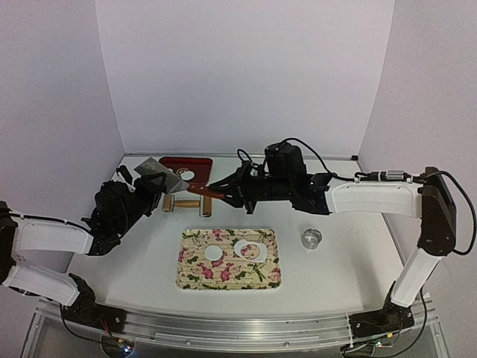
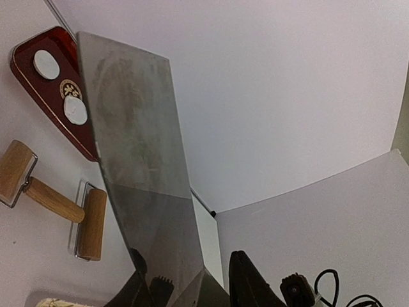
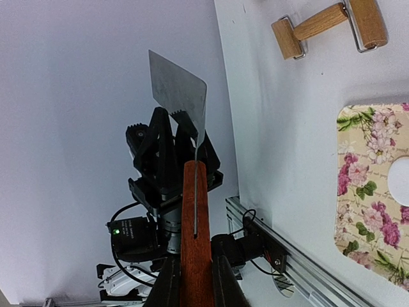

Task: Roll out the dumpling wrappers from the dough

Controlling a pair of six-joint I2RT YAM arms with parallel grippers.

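there, dumpling wrappers (image 2: 46, 64) lie flat, faces up.

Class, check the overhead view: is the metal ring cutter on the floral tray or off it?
Off it. The ring cutter stands on the white table, apart from the floral tray, beyond its right edge.

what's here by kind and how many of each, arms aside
dumpling wrappers: 3
trays: 2
leftover dough with a hole: 1
wooden roller: 1
metal ring cutter: 1
scraper: 1
total: 9
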